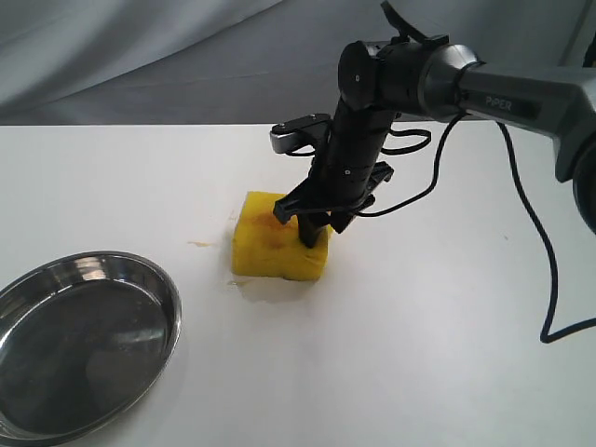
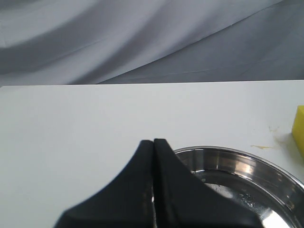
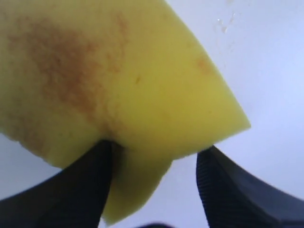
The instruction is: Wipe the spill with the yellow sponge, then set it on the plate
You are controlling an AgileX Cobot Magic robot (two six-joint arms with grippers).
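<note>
Sponge (image 1: pixel 270 250) sits under my right tool (image 1: pixel 322 231), jaws spread astride its edge; plate (image 1: pixel 173 300) lies well to its left, by my clenched left tool (image 2: pixel 153 143).

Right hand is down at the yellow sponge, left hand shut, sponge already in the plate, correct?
No: the yellow sponge is on the table beside the plate, not in it, as the exterior view shows. The right hand is at the sponge and the left hand is shut.
</note>
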